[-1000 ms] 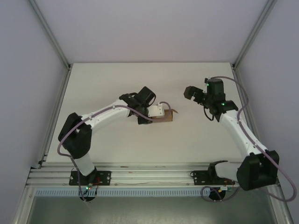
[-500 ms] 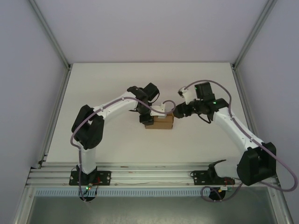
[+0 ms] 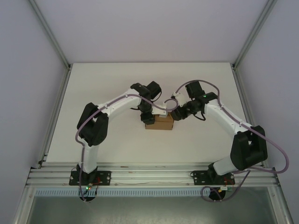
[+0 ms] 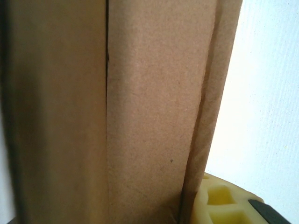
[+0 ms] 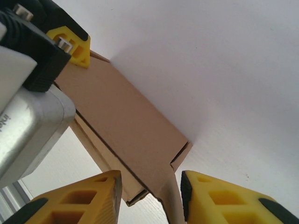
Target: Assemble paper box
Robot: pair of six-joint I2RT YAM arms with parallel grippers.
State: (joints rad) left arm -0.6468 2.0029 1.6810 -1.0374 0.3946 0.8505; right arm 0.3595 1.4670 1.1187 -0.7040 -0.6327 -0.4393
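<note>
One paper box, left end effector tight on it, right end effector (half-open) astride flap.

Paper box — edges cropped; left strip blurred

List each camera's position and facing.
Top external: above and behind the bases, looking down on the table; left arm and right arm meet at the paper box.
Left wrist: close against the box's side; one left jaw tip, lower right.
Right wrist: looks along the right jaws straddling a box flap.
All three share the box.
</note>
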